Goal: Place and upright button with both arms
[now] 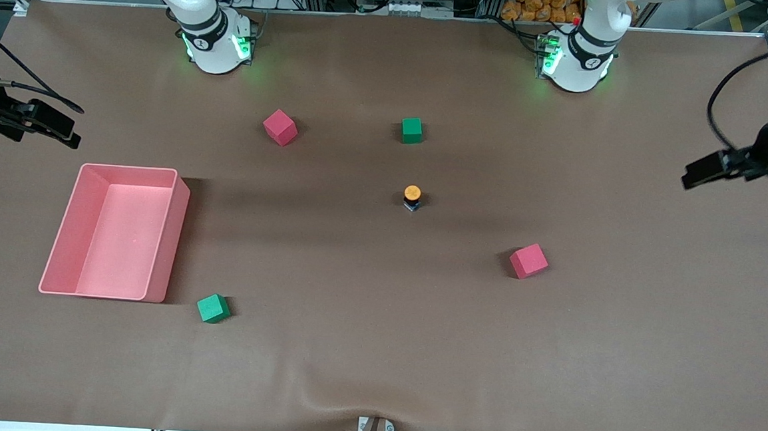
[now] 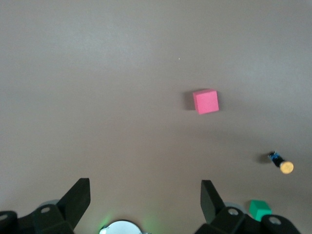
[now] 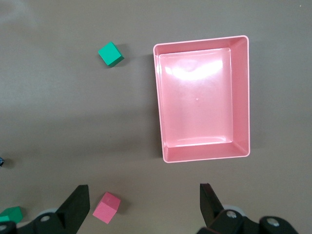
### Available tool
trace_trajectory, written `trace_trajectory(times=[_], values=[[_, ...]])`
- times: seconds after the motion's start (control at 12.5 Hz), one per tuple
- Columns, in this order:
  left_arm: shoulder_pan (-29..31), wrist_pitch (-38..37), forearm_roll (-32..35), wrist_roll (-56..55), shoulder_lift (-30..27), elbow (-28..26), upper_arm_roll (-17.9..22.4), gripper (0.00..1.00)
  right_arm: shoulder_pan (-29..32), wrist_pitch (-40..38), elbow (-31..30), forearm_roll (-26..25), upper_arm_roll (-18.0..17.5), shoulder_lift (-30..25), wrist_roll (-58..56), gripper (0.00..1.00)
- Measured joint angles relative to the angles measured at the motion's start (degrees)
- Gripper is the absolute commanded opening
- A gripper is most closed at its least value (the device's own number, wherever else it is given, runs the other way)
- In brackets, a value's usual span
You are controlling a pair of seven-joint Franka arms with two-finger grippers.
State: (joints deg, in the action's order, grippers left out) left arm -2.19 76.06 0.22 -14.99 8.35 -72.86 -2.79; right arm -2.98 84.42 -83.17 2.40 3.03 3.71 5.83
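Note:
The button (image 1: 412,198) stands upright near the table's middle, orange cap up, black body on a blue base. It also shows small in the left wrist view (image 2: 282,163). My left gripper (image 1: 707,172) hangs high over the left arm's end of the table, well away from the button. Its jaws are open and empty (image 2: 145,194). My right gripper (image 1: 56,130) hangs over the right arm's end, above the table beside the pink bin (image 1: 170,242). It too is open and holds nothing (image 3: 144,195).
One red cube (image 1: 280,127) and one green cube (image 1: 412,130) lie toward the robots' bases. A second red cube (image 1: 528,261) lies nearer the camera than the button, and a second green cube (image 1: 213,308) sits beside the pink bin's near corner. The bin (image 3: 240,97) is empty.

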Motion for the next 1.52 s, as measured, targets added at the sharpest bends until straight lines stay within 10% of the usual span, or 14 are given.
trace_trajectory(times=[0.48,1.52], values=[[1.41,-1.98,-0.03,1.92,-13.41,-10.59,0.32,1.0,0.0,0.0,-0.01,0.0,0.01,0.01,0.0,1.0],[0.56,1.47,-0.03,3.25,-11.69,-11.41,1.02,1.0,0.0,0.0,-0.01,-0.02,0.01,0.01,0.0,1.0]])
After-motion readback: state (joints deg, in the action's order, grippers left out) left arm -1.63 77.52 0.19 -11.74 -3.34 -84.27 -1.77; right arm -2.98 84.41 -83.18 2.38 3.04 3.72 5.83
